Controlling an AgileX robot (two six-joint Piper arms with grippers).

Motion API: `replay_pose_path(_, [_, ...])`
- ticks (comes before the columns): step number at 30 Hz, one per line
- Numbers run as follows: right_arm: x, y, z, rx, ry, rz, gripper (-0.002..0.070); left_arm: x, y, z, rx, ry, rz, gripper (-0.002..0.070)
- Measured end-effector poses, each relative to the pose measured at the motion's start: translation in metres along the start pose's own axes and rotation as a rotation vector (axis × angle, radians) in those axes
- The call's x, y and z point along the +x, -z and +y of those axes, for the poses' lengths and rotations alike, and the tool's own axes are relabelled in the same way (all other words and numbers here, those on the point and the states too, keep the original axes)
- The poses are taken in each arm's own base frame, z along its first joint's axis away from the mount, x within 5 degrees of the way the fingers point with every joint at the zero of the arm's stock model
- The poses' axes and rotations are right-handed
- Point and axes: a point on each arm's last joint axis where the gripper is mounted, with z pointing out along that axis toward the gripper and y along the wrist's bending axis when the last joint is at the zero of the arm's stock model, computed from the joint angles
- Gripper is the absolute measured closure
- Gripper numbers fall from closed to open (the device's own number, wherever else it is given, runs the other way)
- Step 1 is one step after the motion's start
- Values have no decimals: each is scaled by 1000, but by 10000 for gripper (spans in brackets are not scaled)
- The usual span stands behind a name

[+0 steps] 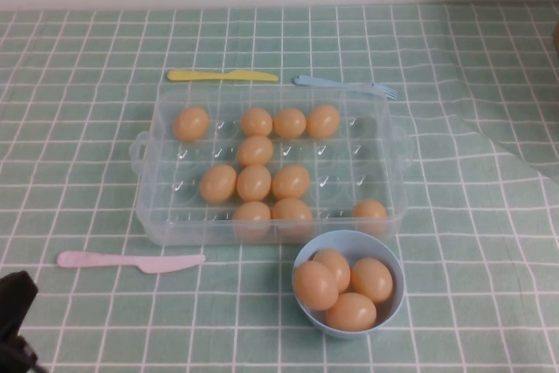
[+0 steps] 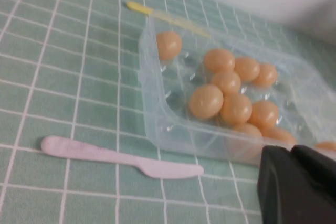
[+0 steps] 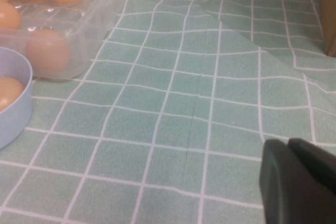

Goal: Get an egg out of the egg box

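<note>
The clear plastic egg box (image 1: 148, 155) stands in the middle of the table and holds several orange-tan eggs, such as the egg (image 1: 253, 183) in its middle. The box (image 2: 152, 103) and an egg (image 2: 206, 100) also show in the left wrist view. My left gripper (image 2: 291, 150) is shut and empty, high at the front left (image 1: 13, 321), well short of the box. My right gripper (image 3: 287, 142) is shut and empty over bare cloth to the right of the box (image 3: 100, 19); it is out of the high view.
A light-blue bowl (image 1: 397, 303) with several eggs stands in front of the box, at its right end. A pink knife (image 1: 131, 260) lies front left. A yellow knife (image 1: 223, 76) and a blue fork (image 1: 345, 85) lie behind the box. The cloth is creased at the right.
</note>
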Motion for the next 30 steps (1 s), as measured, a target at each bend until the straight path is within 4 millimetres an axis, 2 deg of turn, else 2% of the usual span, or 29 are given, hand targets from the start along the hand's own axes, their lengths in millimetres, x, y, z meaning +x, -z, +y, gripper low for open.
replay_pose_path(4, [0,0,0,0,0,0,694,-30,-14,-16,-31,-94,190,678])
replay_pose_path(7, [0,0,0,0,0,0,694,-49,-33,-24,-52,-168,333,678])
replay_pose_path(12, [0,0,0,0,0,0,694,-73,-63,-31,-62,-213,426,678])
replay_pose_path(18, [0,0,0,0,0,0,694,-100,-115,-37,-49,-329,535,678])
replay_pose_path(25, [0,0,0,0,0,0,694,-104,-190,-60,11,-489,623,678])
replay_pose_path(30, [0,0,0,0,0,0,694,-100,-233,-69,20,-584,647,678])
